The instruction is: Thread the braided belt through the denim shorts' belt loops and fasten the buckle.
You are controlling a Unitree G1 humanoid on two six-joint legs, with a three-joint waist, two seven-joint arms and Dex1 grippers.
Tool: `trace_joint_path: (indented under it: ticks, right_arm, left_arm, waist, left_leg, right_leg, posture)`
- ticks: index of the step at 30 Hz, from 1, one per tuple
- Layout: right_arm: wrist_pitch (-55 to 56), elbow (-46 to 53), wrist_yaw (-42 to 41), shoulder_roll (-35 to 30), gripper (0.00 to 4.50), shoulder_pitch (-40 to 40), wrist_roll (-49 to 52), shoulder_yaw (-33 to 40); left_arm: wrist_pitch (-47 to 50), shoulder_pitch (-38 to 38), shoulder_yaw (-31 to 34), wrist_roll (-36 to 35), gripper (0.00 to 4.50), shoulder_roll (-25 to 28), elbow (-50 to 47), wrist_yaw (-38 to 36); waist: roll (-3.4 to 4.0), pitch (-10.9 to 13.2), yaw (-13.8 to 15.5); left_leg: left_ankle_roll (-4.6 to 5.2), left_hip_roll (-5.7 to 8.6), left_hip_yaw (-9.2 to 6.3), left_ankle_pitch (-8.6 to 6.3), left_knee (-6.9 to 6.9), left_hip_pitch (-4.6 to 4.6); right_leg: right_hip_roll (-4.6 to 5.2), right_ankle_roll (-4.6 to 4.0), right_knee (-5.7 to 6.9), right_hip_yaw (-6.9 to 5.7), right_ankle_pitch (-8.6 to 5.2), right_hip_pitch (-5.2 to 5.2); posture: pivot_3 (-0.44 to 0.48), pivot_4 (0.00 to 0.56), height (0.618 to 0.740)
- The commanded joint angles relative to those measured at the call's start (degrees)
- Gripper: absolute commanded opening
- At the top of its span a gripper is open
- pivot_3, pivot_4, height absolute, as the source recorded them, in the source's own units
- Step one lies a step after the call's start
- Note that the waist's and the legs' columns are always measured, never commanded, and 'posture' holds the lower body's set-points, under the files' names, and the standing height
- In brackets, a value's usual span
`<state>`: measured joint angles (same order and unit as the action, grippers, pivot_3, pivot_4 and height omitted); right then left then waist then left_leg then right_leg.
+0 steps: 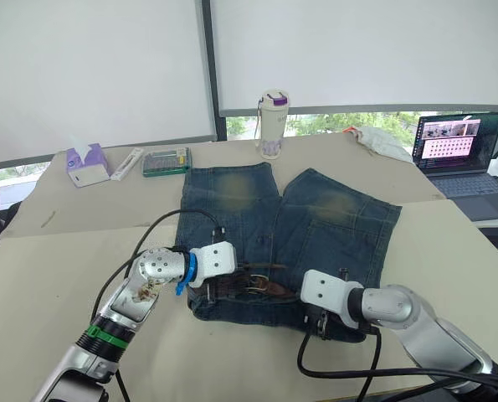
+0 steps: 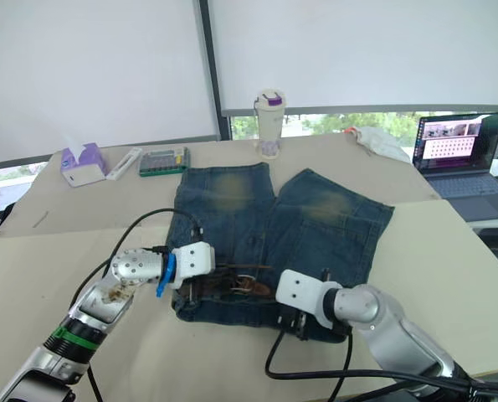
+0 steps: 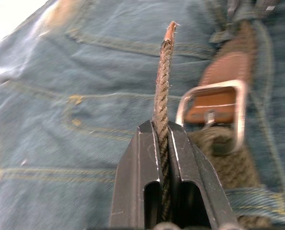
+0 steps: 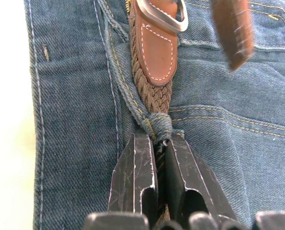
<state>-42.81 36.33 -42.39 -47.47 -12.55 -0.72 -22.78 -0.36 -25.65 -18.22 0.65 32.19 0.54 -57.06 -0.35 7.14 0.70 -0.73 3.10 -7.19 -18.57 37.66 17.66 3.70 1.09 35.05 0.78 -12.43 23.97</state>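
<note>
Both jaws pinch one braided belt [image 4: 154, 86] with one buckle [image 3: 214, 112] on one denim shorts [image 1: 315, 226].

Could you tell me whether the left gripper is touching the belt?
Touching. The left wrist view shows the left gripper shut on the belt: the braided strap runs up between the two black fingers, pinched with no gap, its free end standing above the shorts.

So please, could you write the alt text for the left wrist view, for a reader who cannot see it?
The left end effector is shut on the braided belt, whose frayed tip stands up above the black fingers. Behind it lie the denim shorts, with the silvery buckle on the waistband.
</note>
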Motion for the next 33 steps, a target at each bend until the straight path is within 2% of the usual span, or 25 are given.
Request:
trace_joint_path:
  ticks: [1,9,19,33]
  right_arm:
    - [-0.33,2.44,-0.13,0.64,0.01,-0.06,1.54,3.96]
    - [-3.73,6.03,-0.43,2.14,0.01,0.14,5.29,7.25]
    - [-7.12,8.13,-0.79,2.12,0.01,-0.24,10.04,11.74]
    - [-6.05,7.69,-0.26,0.70,0.01,0.04,10.62,11.36]
  left_arm:
    - [-4.33,-1.81,-0.31,1.20,0.00,-0.31,0.64,0.05]
    - [-14.14,-3.71,1.04,1.19,0.00,-1.81,4.02,1.99]
    - [-33.68,-6.62,1.78,6.54,0.00,3.76,14.45,4.45]
    - [-33.70,-5.60,2.33,4.33,0.00,2.96,15.23,4.46]
  waist:
    - [0.00,0.00,0.01]
    - [0.00,0.00,-0.04]
    - [0.02,-0.01,-0.01]
    - [0.04,-0.03,-0.01]
  left_leg:
    - [0.00,0.00,0.01,0.00,0.00,0.00]
    - [-0.01,0.00,0.00,0.00,0.05,0.06]
    - [-0.01,0.00,-0.01,0.00,0.05,0.06]
    - [0.08,0.03,0.03,-0.05,0.11,0.10]
  right_leg:
    - [-0.01,0.00,0.00,0.00,0.00,0.00]
    - [-0.02,0.00,0.01,0.01,0.01,0.04]
    - [-0.01,0.00,-0.01,0.02,0.02,0.05]
    - [-0.03,0.03,0.01,-0.01,0.04,0.05]
  posture:
    - [0.000,0.150,0.740]
    - [0.000,0.150,0.740]
    - [0.000,0.150,0.740]
    - [0.000,0.150,0.740]
